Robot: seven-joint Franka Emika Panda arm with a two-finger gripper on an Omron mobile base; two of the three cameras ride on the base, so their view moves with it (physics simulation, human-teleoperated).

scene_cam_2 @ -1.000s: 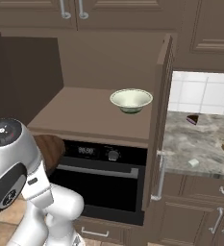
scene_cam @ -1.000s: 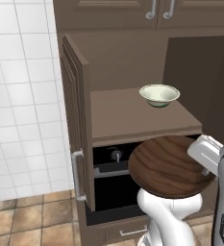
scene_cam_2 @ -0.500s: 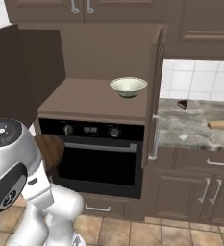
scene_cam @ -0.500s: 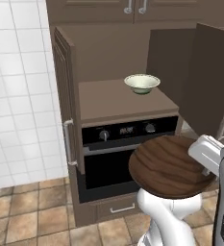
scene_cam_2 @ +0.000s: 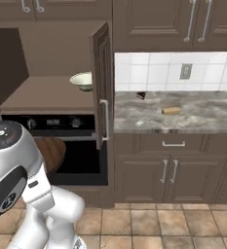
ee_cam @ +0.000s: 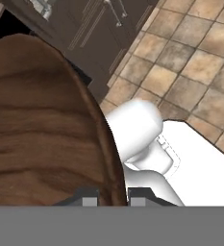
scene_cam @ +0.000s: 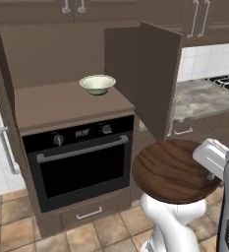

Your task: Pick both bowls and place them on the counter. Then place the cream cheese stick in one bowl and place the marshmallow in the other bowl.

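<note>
This is a home kitchen, rendered rather than filmed. At the left of the left base view a black built-in oven (scene_cam: 79, 160) with a bar handle and round knobs sits in dark brown wooden cabinetry (scene_cam: 150, 74), one door standing open at the centre. In the right base view a grey-beige marbled stone countertop (scene_cam_2: 183, 119) runs across the middle right, backed by white square wall tiles (scene_cam_2: 154, 73) carrying a wall socket (scene_cam_2: 185, 71). A black gas hob (scene_cam: 226, 81) shows at the right edge of the left base view. Tan floor tiles (scene_cam_2: 183, 223) cover the bottom.
</note>
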